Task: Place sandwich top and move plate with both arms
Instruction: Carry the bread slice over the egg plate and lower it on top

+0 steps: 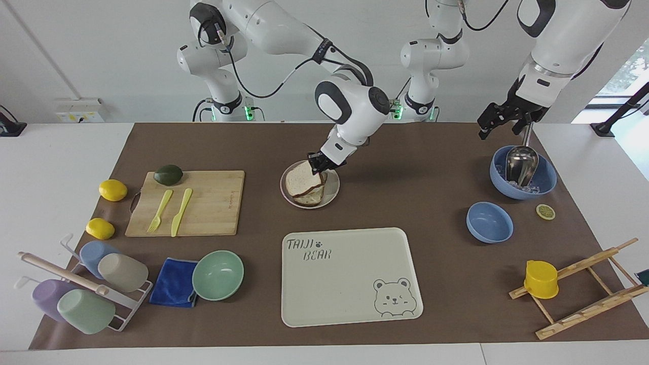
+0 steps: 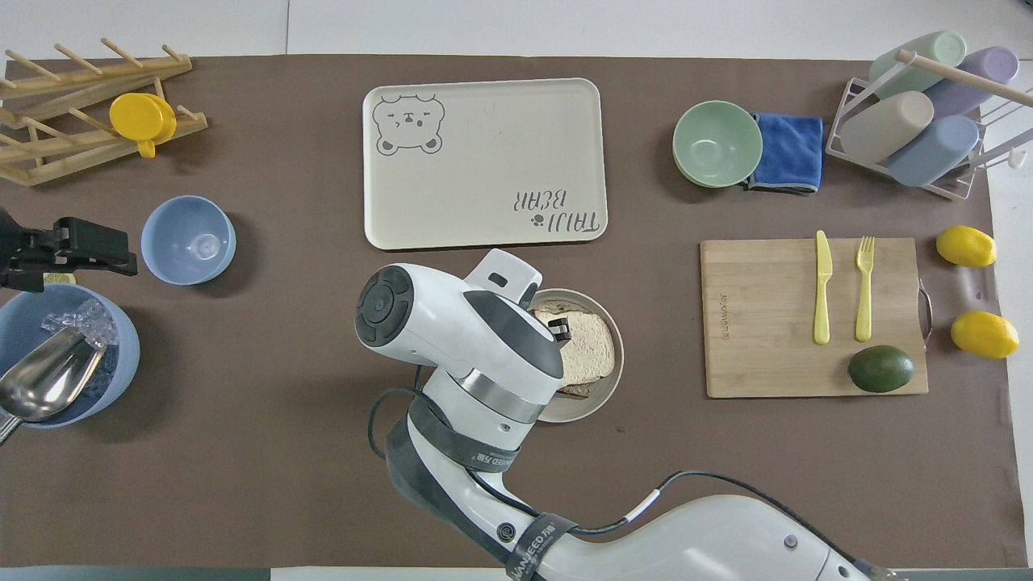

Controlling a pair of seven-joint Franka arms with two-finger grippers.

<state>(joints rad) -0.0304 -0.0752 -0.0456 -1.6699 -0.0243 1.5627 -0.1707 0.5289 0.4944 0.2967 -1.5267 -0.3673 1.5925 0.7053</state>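
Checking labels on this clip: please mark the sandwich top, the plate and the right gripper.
sandwich top (image 1: 300, 181), facing view, middle of the slice's upper face.
plate (image 2: 614, 379), overhead view, bare rim toward the cutting board.
right gripper (image 1: 319, 165), facing view, between its fingertips at the slice's edge.
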